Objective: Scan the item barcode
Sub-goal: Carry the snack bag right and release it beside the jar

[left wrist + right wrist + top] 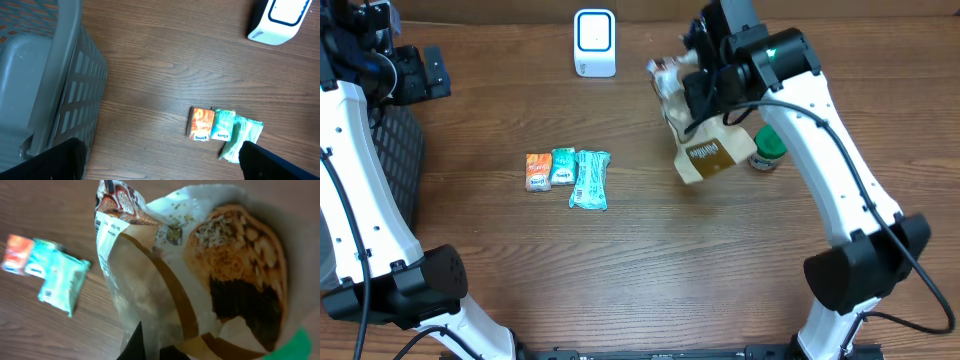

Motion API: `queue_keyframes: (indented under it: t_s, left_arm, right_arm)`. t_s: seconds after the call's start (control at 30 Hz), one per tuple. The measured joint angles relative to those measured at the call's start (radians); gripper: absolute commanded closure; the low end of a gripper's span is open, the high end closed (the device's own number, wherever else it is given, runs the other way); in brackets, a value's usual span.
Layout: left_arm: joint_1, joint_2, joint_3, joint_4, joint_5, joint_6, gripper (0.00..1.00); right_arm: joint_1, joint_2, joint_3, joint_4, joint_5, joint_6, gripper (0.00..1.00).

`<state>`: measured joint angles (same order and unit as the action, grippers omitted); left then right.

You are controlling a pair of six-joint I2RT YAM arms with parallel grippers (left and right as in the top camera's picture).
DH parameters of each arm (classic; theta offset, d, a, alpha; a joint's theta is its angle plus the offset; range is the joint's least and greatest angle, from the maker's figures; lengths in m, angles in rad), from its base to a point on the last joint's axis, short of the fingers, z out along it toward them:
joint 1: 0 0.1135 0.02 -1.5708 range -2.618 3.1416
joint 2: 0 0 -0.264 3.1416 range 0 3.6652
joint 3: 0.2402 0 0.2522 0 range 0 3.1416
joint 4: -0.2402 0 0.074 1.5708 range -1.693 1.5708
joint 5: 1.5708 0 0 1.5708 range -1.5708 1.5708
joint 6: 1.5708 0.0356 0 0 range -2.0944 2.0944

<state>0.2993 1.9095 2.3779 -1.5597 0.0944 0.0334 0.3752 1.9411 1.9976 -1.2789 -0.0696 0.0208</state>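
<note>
My right gripper [703,92] is shut on a brown and white snack bag [708,156], holding it to the right of the white barcode scanner [594,42] at the back of the table. In the right wrist view the bag [200,265] fills the frame above my gripper [161,349], and a white label strip with a barcode [101,229] shows on its left edge. My left gripper [420,72] is at the far left, open. In its own view the two dark fingers [55,162] stand wide apart over the table, with the basket at the left and the three packets at the right, and the scanner [280,20] at the top right.
An orange packet [537,171], a small teal packet [563,165] and a longer teal packet [590,179] lie side by side mid-table. A green-lidded jar [767,148] stands right of the bag. A grey basket [395,160] sits at the left edge.
</note>
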Motion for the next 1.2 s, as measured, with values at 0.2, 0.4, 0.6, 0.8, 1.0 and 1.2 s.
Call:
queue_keyframes:
  t_s: [0.2,0.4,0.6,0.8,1.0,1.2]
  left_arm:
    - [0.000,0.000,0.000,0.000,0.000,0.000,0.00]
    - [0.000,0.000,0.000,0.000,0.000,0.000,0.00]
    - [0.000,0.000,0.000,0.000,0.000,0.000,0.00]
    - [0.000,0.000,0.000,0.000,0.000,0.000,0.01]
    - [0.000,0.000,0.000,0.000,0.000,0.000,0.00]
    - [0.000,0.000,0.000,0.000,0.000,0.000,0.00]
  right_arm:
    - [-0.035,0.016,-0.203,0.058,-0.004,0.018,0.96]
    - [-0.086,0.016,-0.315,0.093,0.036,0.028,0.96]
    - [-0.135,0.016,-0.336,0.098,0.140,0.029,0.96]
    - [-0.152,0.016,-0.338,0.096,0.227,0.031,0.96]
    - [-0.152,0.016,-0.338,0.088,0.316,0.031,0.96]
    - [-0.155,0.016,-0.338,0.088,0.354,0.031,0.96]
